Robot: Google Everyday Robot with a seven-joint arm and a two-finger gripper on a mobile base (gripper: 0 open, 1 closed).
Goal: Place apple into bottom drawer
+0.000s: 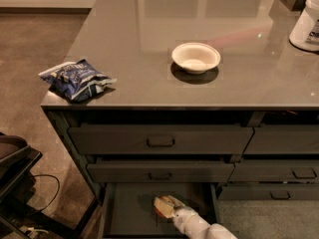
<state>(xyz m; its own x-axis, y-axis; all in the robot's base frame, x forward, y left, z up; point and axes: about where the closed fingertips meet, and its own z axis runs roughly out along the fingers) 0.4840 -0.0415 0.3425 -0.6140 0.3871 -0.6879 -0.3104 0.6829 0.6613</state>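
Grey counter (149, 59), bottom drawer (128, 209) open | claw (161, 205) inside it | grip: cannot tell

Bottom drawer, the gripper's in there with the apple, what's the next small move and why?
Probably ease down and let the apple go. The gripper is at the apple inside the open bottom drawer, above its grey floor and away from its walls; whether the apple already touches the floor cannot be told.
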